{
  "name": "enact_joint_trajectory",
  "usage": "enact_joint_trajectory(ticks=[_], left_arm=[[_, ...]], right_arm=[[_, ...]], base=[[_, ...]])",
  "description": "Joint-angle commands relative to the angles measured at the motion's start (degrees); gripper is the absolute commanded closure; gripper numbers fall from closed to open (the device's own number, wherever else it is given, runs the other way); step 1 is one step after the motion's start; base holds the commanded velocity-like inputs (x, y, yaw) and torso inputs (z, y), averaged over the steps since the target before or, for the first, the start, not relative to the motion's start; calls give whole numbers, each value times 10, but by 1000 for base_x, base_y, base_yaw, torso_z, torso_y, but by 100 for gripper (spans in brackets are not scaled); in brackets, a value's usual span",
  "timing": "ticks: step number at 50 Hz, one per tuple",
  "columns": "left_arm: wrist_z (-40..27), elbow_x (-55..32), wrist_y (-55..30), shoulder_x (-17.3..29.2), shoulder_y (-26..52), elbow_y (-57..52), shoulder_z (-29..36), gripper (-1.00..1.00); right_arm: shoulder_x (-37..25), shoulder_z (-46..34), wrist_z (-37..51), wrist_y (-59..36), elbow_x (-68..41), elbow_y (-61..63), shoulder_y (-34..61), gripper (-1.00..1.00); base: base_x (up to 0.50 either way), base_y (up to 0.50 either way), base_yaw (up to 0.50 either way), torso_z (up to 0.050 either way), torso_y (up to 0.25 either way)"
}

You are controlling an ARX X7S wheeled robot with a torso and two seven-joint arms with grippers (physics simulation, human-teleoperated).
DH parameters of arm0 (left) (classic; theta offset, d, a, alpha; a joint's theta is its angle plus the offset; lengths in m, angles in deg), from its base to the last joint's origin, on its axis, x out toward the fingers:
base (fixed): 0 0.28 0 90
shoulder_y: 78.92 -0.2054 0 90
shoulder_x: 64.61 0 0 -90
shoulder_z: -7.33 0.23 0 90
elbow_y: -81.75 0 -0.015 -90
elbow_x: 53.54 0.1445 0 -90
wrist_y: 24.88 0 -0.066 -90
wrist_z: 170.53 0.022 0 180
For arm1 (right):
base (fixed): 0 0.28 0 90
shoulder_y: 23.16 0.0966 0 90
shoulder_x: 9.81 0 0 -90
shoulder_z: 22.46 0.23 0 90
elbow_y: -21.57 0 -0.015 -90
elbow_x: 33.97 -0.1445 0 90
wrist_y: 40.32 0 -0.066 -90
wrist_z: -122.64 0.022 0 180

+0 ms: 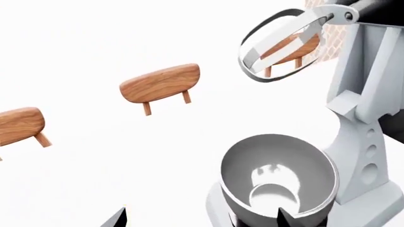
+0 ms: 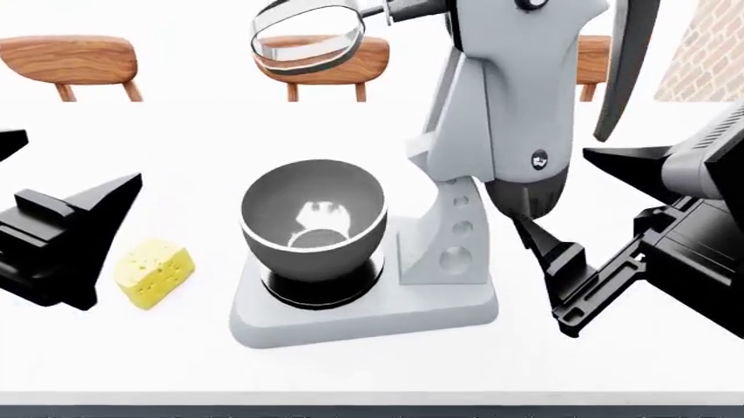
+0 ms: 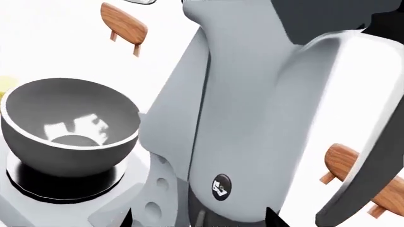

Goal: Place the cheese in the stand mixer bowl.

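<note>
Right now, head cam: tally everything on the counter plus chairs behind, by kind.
cheese: 1
stand mixer bowl: 1
mixer body: 1
beater: 1
wooden chair backs: 3 (third mostly hidden behind the mixer)
Total: 7

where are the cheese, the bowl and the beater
cheese (image 2: 152, 273), head view, on its holed top face
bowl (image 2: 312, 212), head view, on its shiny inside wall
beater (image 2: 305, 39), head view, on the silver loop's near edge
</note>
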Motion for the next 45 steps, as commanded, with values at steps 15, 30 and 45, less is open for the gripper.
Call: enact_joint_trajectory(ticks=[15,30,45], left_arm=[[16,8,11,16,-3,-4,-4,-100],[6,7,28,54,-91,3,17,-100],[10,58,-3,45,-123,17,38,-100]], right_arm=[[-10,-11,8,11,-9,-2,-3,-100],[-16,-14,7,23,-9,-2,-11,-100],[-19,-20,1,34,-1,-3,-22,-100]], base=[[100,0,0,0,0],[0,0,0,0,0],[0,0,0,0,0]])
